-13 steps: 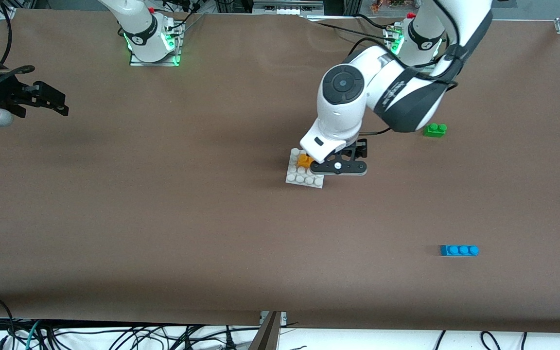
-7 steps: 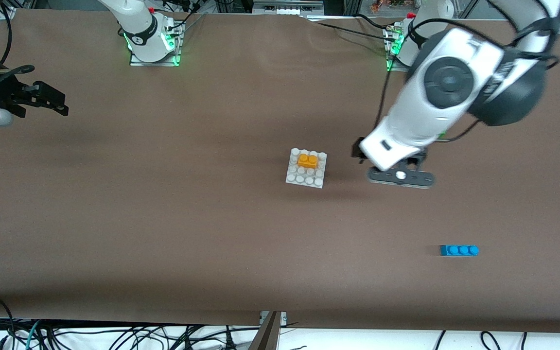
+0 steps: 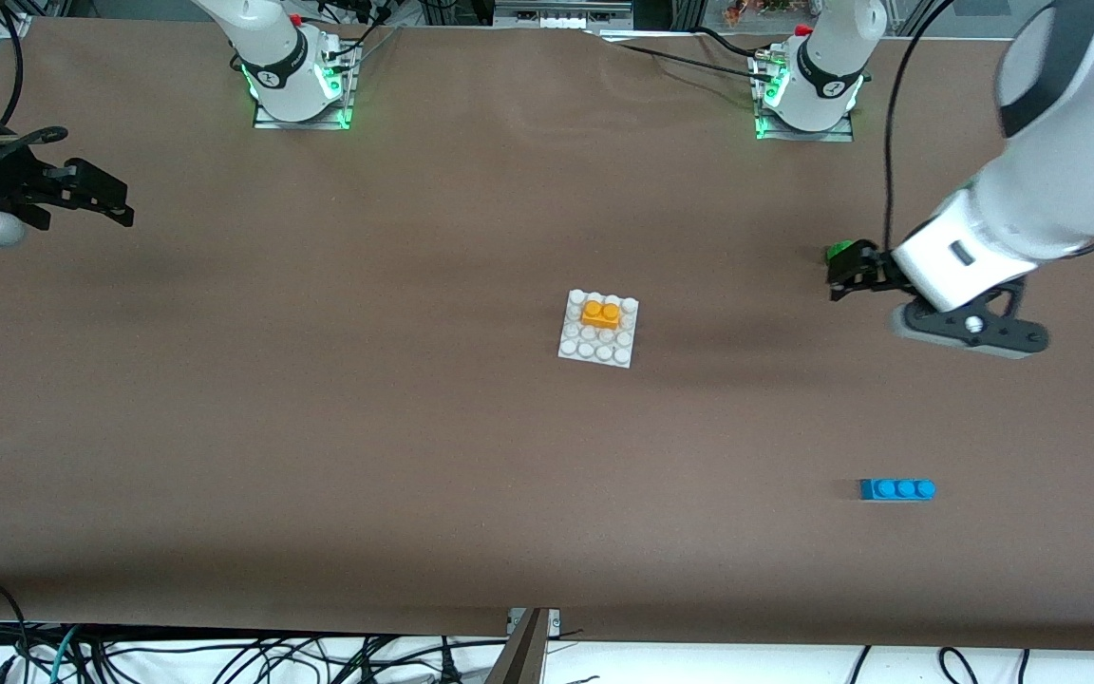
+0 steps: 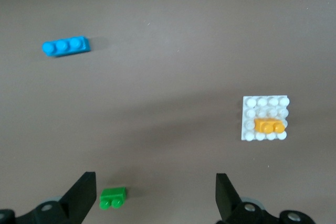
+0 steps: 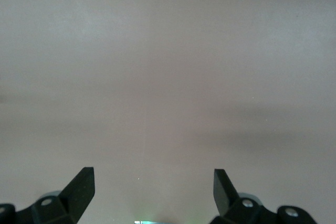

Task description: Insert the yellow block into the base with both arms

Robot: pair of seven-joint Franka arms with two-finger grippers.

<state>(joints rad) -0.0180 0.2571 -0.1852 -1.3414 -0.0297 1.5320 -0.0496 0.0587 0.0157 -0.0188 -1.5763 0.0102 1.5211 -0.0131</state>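
Observation:
The yellow block (image 3: 601,313) (image 4: 270,126) sits pressed onto the studs of the white base (image 3: 594,350) (image 4: 265,103) at the middle of the table, with nothing touching it. Up in the air toward the left arm's end of the table, my left gripper (image 3: 843,275) (image 4: 156,192) is open and empty, over the green brick (image 3: 838,251) (image 4: 113,198). My right gripper (image 3: 101,198) (image 5: 153,182) waits open and empty over bare table at the right arm's end.
A blue three-stud brick (image 3: 896,489) (image 4: 65,46) lies nearer to the front camera than the green brick, toward the left arm's end. The two arm bases (image 3: 295,85) (image 3: 808,90) stand along the table's back edge.
My left gripper has drawn away from the base toward the left arm's end, to above the green brick, uncovering the yellow block on the base. The right arm has not moved.

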